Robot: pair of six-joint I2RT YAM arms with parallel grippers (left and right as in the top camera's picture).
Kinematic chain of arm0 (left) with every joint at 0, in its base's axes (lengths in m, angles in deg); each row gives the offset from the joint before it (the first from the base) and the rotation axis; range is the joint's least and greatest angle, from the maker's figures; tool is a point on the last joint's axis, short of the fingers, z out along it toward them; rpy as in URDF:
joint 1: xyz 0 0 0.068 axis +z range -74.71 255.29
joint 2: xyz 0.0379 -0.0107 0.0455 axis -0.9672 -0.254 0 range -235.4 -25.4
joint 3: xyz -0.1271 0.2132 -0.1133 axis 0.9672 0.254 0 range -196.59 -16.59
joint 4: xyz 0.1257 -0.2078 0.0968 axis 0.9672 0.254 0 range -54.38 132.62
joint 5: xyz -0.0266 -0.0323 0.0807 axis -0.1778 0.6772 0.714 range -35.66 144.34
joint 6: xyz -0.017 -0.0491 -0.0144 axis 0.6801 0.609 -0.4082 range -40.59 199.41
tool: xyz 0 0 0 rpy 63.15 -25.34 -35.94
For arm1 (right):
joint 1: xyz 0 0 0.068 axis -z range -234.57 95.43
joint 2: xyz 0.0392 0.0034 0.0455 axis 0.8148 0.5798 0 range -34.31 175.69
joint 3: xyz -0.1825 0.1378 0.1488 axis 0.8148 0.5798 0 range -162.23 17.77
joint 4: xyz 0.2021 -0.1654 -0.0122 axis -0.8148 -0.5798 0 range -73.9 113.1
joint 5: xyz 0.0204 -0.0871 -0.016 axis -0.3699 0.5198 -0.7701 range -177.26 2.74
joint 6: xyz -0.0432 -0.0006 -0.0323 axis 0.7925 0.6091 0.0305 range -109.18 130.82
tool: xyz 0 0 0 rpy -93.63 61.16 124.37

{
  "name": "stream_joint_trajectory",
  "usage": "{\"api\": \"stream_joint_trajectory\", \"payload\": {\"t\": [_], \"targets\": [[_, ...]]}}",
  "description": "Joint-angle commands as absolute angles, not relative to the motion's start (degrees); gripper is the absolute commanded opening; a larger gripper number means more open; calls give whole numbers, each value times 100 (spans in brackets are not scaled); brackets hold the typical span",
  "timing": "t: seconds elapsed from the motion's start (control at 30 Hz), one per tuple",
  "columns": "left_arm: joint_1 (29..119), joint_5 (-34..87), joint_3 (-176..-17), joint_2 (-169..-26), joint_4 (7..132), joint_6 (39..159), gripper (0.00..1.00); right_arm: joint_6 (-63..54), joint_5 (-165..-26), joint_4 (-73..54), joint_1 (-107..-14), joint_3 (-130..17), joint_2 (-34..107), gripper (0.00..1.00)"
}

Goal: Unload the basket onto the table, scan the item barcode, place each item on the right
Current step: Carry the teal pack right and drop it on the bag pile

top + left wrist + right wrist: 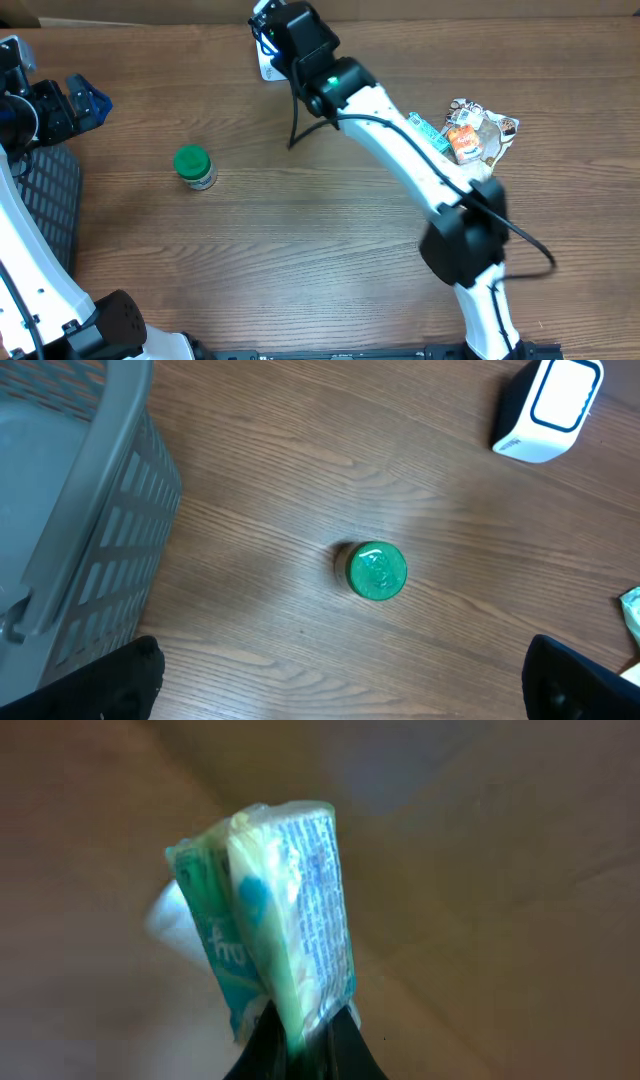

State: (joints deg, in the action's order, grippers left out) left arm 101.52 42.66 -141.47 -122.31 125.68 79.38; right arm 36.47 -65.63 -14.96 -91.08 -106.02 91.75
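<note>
1. Where the overhead view hides what my right gripper [268, 35] carries, the right wrist view shows it clamped on a green-and-white packet [285, 910], over the white scanner [267, 68] near the table's far edge.
2. My left gripper [80, 102] stands wide apart beside the basket [90, 510]; bare wood surrounds the green-lidded jar [377, 571].

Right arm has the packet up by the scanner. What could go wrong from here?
1. The right gripper pinches the soft packet only at its lower edge, so it may slip or flop.
2. The packet is folded and creased, so the barcode may not read.
3. In the overhead view the arm sits right over the scanner and might knock it.
</note>
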Motion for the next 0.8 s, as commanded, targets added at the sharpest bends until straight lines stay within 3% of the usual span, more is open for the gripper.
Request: {"api": "stream_joint_trajectory", "payload": {"t": [0.0,0.2,0.43,0.77], "targets": [[10142,4292,-14156,-12281,12560,7850,100,2353,-7973,-2310,-9108,-10661,8421,4],[10139,4292,-14156,-12281,12560,7850,100,445,-8358,-4172,-8439,-10661,7826,4],[10142,4292,-14156,-12281,12560,7852,100,-1,-8592,-5813,-6883,-10326,8071,4],[10142,4292,-14156,-12281,12560,7850,100,-121,-8747,-4882,-5622,-8022,8170,4]]}}
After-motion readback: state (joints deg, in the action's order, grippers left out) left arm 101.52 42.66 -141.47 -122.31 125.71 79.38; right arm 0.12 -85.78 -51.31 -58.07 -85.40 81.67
